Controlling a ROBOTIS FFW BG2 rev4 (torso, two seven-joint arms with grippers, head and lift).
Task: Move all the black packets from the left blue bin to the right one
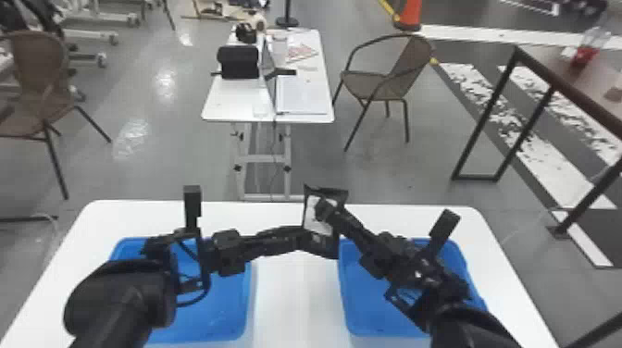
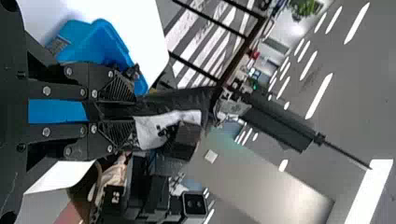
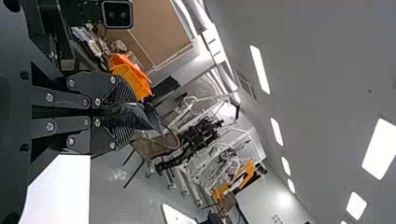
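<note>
— Where to look first?

— At the black packet [image 1: 314, 224], raised over the white counter [image 1: 296, 296], between the left blue bin [image 1: 217, 310] and the right blue bin [image 1: 365, 310] in the head view, nearer the latter.

— And gripped by what?

— By both: pinched in the left pincer [image 2: 125, 111], and pinched again, at another part, in the right pincer [image 3: 125, 112]. Looks like a handover, to judge from that double hold.

— So open the left one now?

— Only after making sure of the right one. Take a good bite, well in from the edge, and squeeze firmly; probably slick and floppy, so apt to slide or crumple.

— Then?

— Hold both steady, open the left pincer wide, and draw straight back toward the left side. Avoid twisting: could drag the packet out of the right grip.

— And after that?

— Swing over the right blue bin, dip inside the walls before letting go, and mind the rim. Never drop from high up; might land on the counter instead.
</note>
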